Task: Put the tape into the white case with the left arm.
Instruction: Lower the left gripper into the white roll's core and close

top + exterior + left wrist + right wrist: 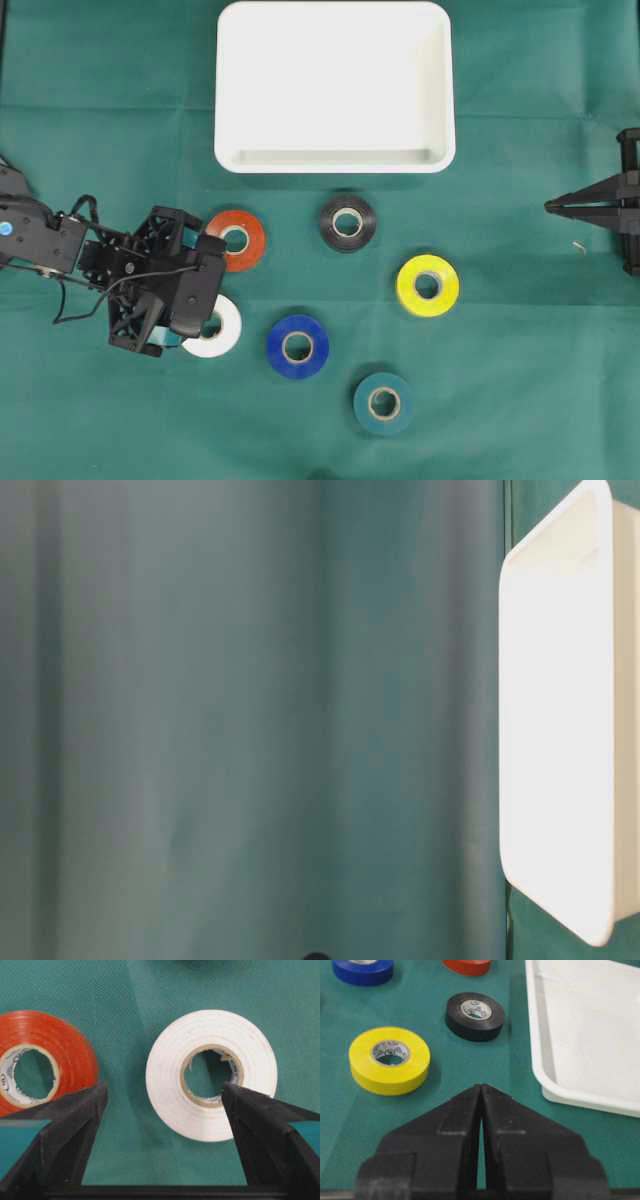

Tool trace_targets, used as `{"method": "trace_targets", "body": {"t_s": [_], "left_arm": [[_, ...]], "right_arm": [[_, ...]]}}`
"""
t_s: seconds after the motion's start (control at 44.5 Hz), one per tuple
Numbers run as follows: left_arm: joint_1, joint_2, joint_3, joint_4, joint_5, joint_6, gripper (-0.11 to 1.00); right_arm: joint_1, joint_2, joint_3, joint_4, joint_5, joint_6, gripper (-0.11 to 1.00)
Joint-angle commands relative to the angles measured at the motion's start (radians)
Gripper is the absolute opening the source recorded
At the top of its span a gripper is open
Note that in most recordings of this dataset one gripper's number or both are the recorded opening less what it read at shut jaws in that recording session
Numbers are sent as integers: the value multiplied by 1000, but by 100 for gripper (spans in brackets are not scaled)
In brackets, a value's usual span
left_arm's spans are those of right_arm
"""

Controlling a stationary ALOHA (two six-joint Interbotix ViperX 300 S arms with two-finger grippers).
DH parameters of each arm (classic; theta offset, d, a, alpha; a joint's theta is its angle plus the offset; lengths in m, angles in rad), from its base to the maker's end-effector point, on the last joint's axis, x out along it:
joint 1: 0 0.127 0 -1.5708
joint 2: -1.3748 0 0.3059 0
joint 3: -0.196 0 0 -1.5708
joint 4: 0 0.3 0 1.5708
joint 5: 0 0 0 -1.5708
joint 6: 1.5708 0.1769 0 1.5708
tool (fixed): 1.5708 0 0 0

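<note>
Left gripper (162, 1097) wide above white tape (211, 1074)

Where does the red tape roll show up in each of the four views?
Overhead: the red tape roll lies left of centre, below the white case, beside the left end effector.
Table-level: not in it; only the case and cloth.
Left wrist: at the left edge, left of the white tape roll.
Right wrist: cut off at the top edge.
Shared landmark: the white case, in all but the left wrist view.
</note>
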State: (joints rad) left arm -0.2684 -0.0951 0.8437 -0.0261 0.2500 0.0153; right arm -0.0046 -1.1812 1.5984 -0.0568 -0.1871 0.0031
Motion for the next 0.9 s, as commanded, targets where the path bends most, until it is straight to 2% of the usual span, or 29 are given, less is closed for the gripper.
{"method": "trace_targets", "body": {"t_s": [0.0,0.494,0.584,0.786,0.876], "left_arm": [[-5,5,-23,0,-25,2,94],[-5,67,-26,0,-38,2,91],[-5,74,-26,0,-38,2,86],[-5,101,-26,0,-63,0,67],[-5,120,-26,0,-75,0,63]], "right_arm": [[-3,6,-11,0,-5,2,-9],[-3,6,-11,0,-5,2,-9],[-2,6,-9,0,-6,2,-9],[-2,6,-9,0,-6,2,-9],[-3,6,-9,0,-6,2,-9]]}}
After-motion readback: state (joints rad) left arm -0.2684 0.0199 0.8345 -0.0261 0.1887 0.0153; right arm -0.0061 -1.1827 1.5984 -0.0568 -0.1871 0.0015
